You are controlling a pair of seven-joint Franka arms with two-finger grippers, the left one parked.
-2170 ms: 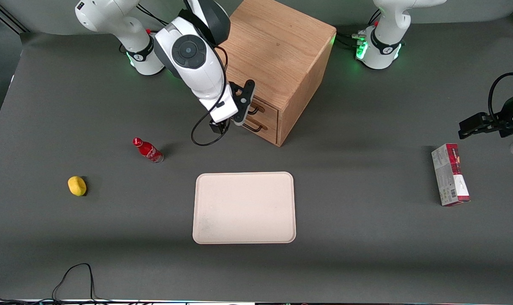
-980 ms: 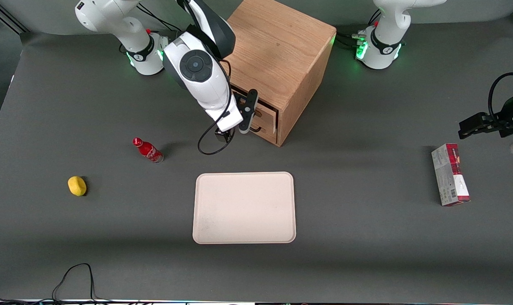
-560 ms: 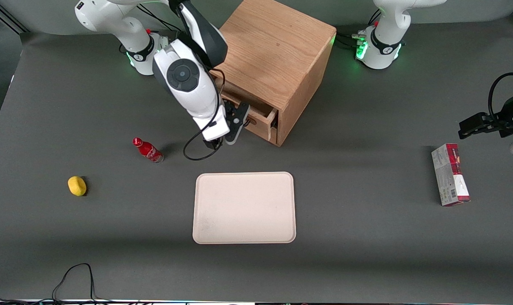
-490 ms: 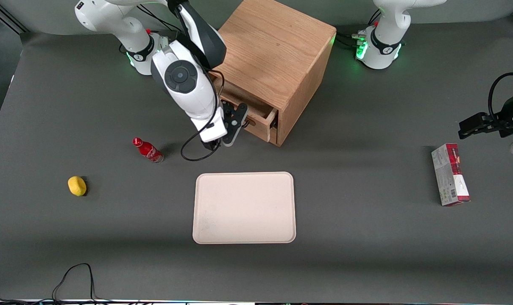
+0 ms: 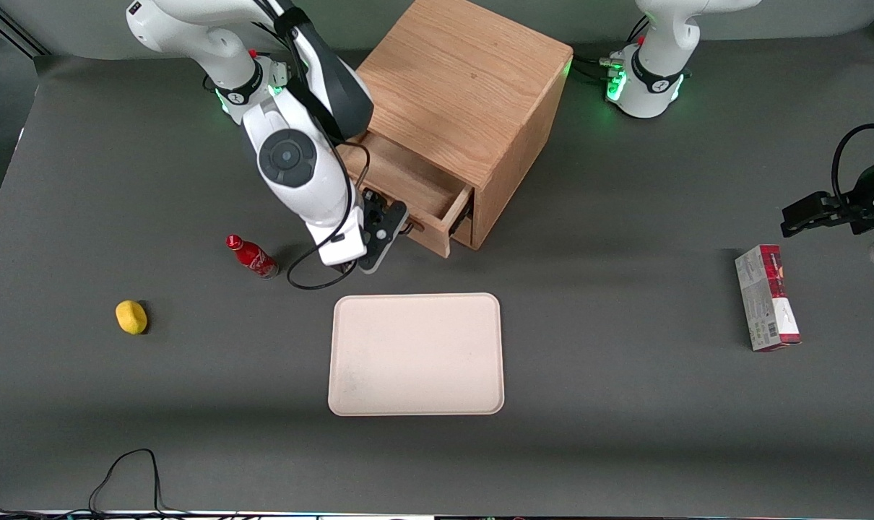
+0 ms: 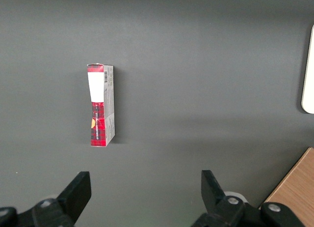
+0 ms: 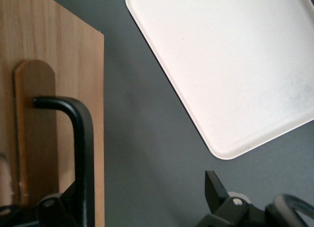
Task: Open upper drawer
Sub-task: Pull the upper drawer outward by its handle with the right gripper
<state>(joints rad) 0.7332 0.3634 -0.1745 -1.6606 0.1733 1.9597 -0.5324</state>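
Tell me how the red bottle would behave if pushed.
The red bottle looks slim on a small base, so a push near its cap would probably tip it; its round body might then roll. The gripper is at the handle of the upper drawer, touching it.

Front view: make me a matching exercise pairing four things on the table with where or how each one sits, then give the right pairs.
Things:
1. upper drawer
2. red bottle
3. lemon
4. carton

Places or states:
A. lying toward the parked arm's end of the table
B. pulled partly out of the cabinet, gripper at its handle
C. nearest the working arm's end of the table
D. between the lemon and the cabinet

Pairs: 1-B, 2-D, 3-C, 4-A
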